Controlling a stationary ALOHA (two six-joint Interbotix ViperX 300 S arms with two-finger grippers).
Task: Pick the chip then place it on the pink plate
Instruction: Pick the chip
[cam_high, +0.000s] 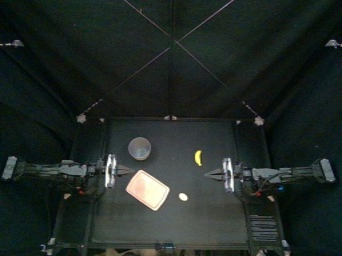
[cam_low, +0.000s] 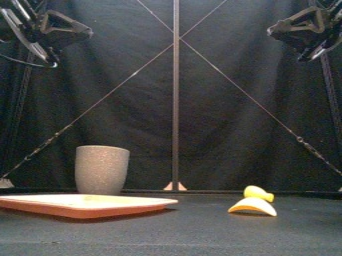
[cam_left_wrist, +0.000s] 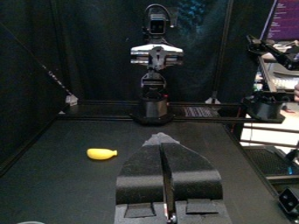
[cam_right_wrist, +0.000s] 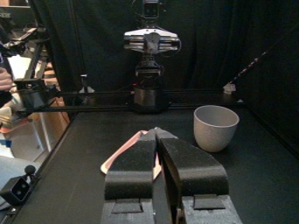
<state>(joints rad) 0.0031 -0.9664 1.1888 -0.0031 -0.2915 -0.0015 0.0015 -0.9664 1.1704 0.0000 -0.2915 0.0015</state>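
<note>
Pale yellow and thin, the chip (cam_high: 183, 197) lay arched on the black tabletop (cam_high: 207, 220), just beside the front right corner of the pink plate (cam_high: 147, 187) but not touching it. It sat well in front of the yellow banana (cam_high: 199, 157).

You had both arms resting high at the table's sides. The left gripper (cam_left_wrist: 163, 144) had its jaws pressed together on nothing, and so did the right gripper (cam_right_wrist: 156, 136).

Your best course, as I judged it, was to use the right arm, since the chip lay a little to its side of the middle. That meant spreading the jaws before descending, coming straight down over the chip, and closing across its narrow width. A piece that low gave you little edge to catch, so the tips needed to come almost to the tabletop. The carry was short: lift just clear of the rim and release over the plate's middle.

The plate looked like smooth, flat plastic with a shallow raised lip. The tall grey cup (cam_high: 139, 149) behind it looked matte and speckled, and the banana curved and glossy.
</note>
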